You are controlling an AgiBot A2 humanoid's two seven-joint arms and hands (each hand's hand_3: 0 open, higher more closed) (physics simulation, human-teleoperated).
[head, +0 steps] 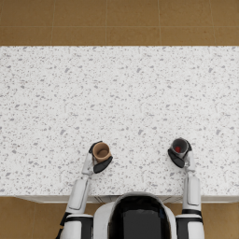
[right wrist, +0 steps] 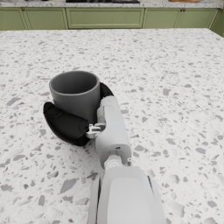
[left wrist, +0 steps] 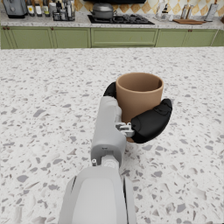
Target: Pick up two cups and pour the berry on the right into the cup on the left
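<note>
No writing shows — left hand grips brown cup, right hand grey cup.

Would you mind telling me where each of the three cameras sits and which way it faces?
Head view: high above the robot, looking steeply down at the speckled counter; both arms show, the left hand around the brown cup, the right hand around the grey cup.
Left wrist view: on the left forearm, looking along it toward the green cabinets; its own hand and brown cup show.
Right wrist view: on the right forearm, facing likewise; its own hand and grey cup show.
Shared: both wrist views show the counter and cabinets.
</note>
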